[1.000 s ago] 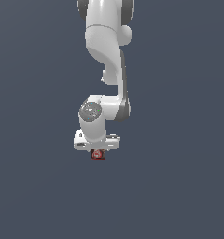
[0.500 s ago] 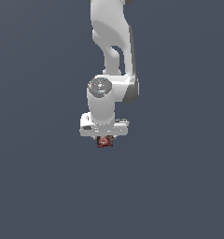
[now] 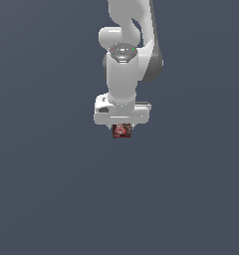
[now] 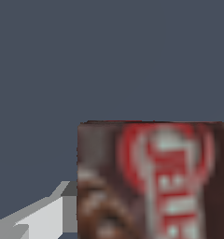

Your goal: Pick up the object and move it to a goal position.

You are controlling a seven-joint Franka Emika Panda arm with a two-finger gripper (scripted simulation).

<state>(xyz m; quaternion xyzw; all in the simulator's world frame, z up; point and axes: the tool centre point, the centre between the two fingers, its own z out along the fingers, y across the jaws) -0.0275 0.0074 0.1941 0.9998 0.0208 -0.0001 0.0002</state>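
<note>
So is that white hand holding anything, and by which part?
Yes: the hand holds a small dark red-brown package with a red-and-white label. It seems gripped by its upper part, with the lower part sticking out below. The contact itself is hidden.

One white arm shows in the exterior view, reaching down from the top edge; one gripper hangs at its lower end; one small dark red-brown package with a red-and-white label sits just under the gripper body; the wrist view shows the same single package and one pale finger beside it.
</note>
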